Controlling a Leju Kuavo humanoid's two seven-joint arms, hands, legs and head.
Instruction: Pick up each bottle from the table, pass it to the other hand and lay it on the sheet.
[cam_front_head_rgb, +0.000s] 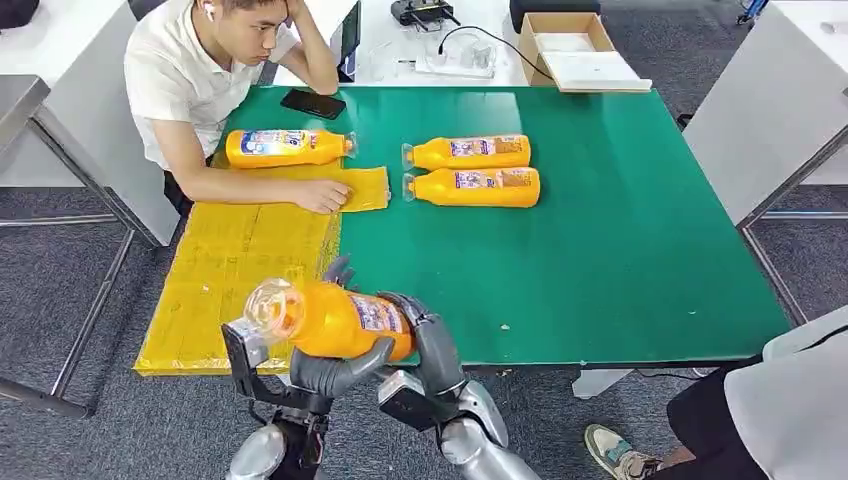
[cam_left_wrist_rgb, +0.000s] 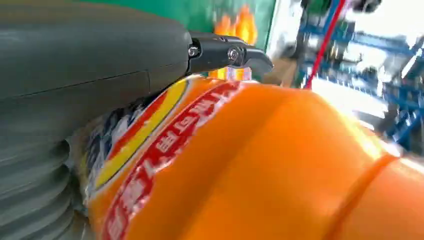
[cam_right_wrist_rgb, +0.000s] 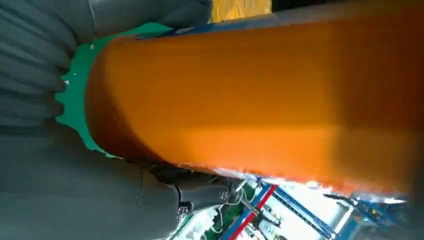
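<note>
Our right hand clasps one orange bottle (cam_front_head_rgb: 335, 318) above the desk's (cam_front_head_rgb: 620, 250) near edge, left hand (cam_front_head_rgb: 300, 375) still open, right hand (cam_front_head_rgb: 432, 345) fingers wrapped; releasing early drops it short of the yellow sheet (cam_front_head_rgb: 230, 270).

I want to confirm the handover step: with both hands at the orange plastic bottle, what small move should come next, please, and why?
Probably the left hand should close on the bottle while the right keeps hold. Only the right hand grips the orange plastic bottle at the table's near edge, and the yellow sheet lies on the left hand's side, so the left hand could later carry it there alone.
</note>
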